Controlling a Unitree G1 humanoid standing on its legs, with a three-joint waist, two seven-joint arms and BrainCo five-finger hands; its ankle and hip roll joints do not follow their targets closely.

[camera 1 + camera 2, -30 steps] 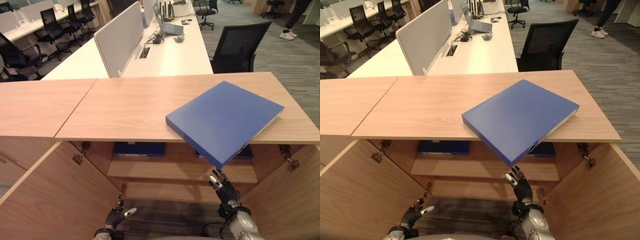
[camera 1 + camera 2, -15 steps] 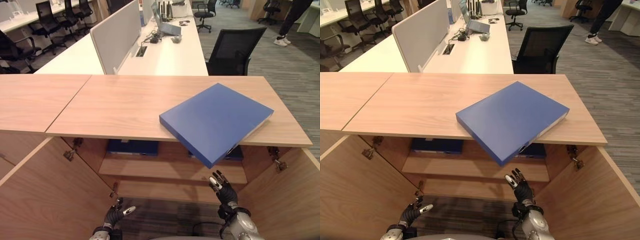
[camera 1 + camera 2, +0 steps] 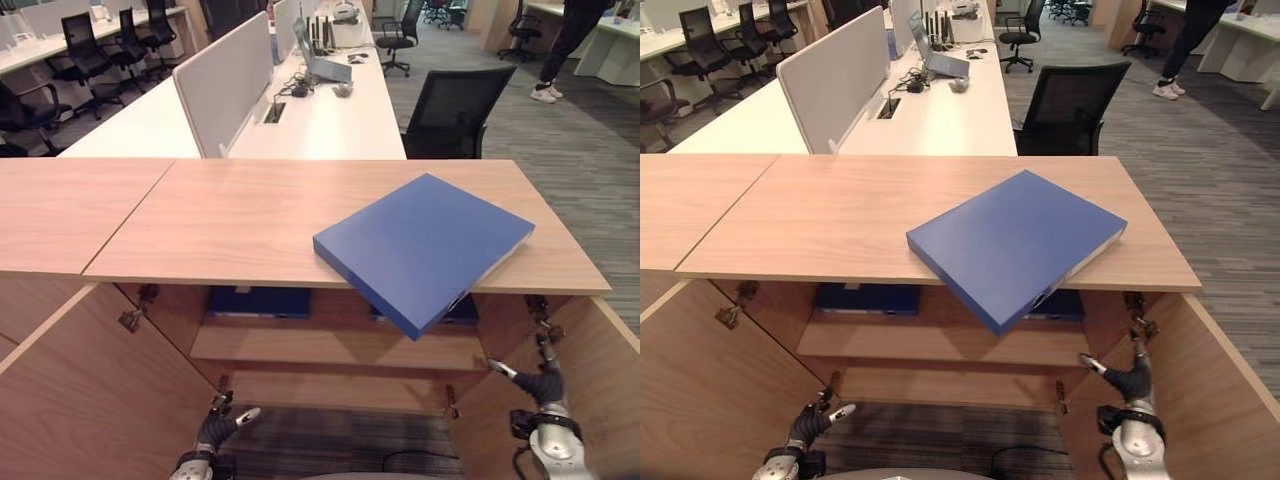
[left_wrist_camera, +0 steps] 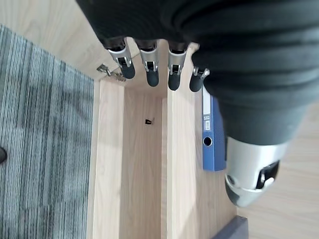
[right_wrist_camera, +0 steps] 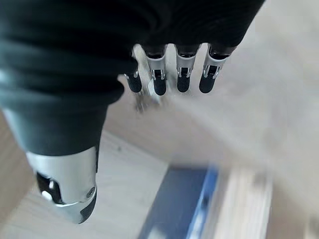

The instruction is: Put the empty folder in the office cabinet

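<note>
Left eye view showed the folder [image 3: 425, 248] lying on the cabinet [image 3: 250, 215] top, one corner jutting past the front edge over the open doors. Both hands hung low with fingers straight, holding nothing: left hand [image 3: 222, 425] by the left door, right hand [image 3: 540, 385] beside the right door [image 3: 590, 370]. Best to grip that overhanging corner, then slide the folder onto the shelf [image 3: 340, 345].

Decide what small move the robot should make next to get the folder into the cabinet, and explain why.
Probably raise the right hand toward the overhanging corner of the folder. The folder lies on the cabinet top, one corner jutting past the front edge, untouched. Both doors are open, and the right hand, open, hangs low by the right door, nearest that corner. The left hand hangs open and low too.
</note>
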